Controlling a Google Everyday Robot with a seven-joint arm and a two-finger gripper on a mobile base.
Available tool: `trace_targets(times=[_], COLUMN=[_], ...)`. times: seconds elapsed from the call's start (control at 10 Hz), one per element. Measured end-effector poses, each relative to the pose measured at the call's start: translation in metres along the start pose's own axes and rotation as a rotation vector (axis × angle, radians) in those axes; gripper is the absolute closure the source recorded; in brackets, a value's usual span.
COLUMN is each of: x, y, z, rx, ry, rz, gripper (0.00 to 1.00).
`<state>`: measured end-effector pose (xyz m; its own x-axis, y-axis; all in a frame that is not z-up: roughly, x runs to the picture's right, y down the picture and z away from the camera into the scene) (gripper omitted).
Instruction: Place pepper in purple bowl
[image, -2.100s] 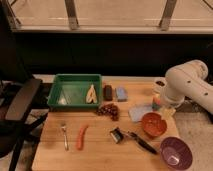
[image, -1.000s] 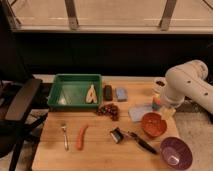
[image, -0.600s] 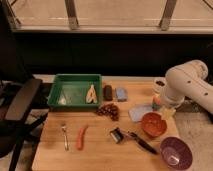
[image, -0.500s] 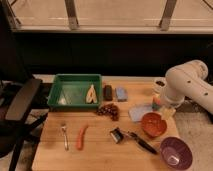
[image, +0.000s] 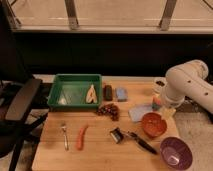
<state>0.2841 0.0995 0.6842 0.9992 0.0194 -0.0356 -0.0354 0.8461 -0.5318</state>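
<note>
Pepper (image: 81, 137) lies near the bench's front edge, right beside the fork (image: 65, 136); purple bowl (image: 175, 151) sits at the front right corner. Gripper (image: 161, 102) hangs spread at the right edge, holding nothing. I'd come down across the pepper's middle, jaws square to it.

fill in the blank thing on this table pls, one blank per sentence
1. The pepper lies right beside the metal ____.
2. The gripper hovers next to the ____ bowl, far from the pepper.
3. The purple bowl is ____ inside.
4. The tray is coloured ____.

Missing words: fork; orange; empty; green
</note>
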Motion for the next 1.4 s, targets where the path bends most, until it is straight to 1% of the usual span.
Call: trace_targets(times=[0.1, 0.2, 0.5, 0.6, 0.7, 0.8, 0.9, 1.0, 1.2, 1.3, 1.4], x=[-0.005, -0.013, -0.056, -0.068, -0.075, -0.08, -0.085, -0.087, -0.087, -0.091, -0.1], y=[0.005, 0.013, 0.043, 0.057, 0.066, 0.075, 0.08, 0.081, 0.08, 0.076, 0.068], z=[-0.003, -0.005, -0.011, -0.013, -0.015, -0.016, -0.016, -0.016, -0.014, -0.008, -0.001], rx=[-0.002, -0.006, -0.018, -0.021, -0.023, -0.025, -0.027, -0.027, -0.034, -0.063, -0.085], ry=[-0.001, -0.001, -0.003, -0.016, -0.02, -0.026, -0.031, -0.031, -0.026, -0.016, -0.008], rz=[-0.048, -0.131, -0.508, -0.626, -0.705, -0.767, -0.812, -0.83, -0.831, -0.847, -0.865], gripper=[0.35, 0.35, 0.35, 0.35, 0.35, 0.35, 0.35, 0.35, 0.35, 0.35, 0.35])
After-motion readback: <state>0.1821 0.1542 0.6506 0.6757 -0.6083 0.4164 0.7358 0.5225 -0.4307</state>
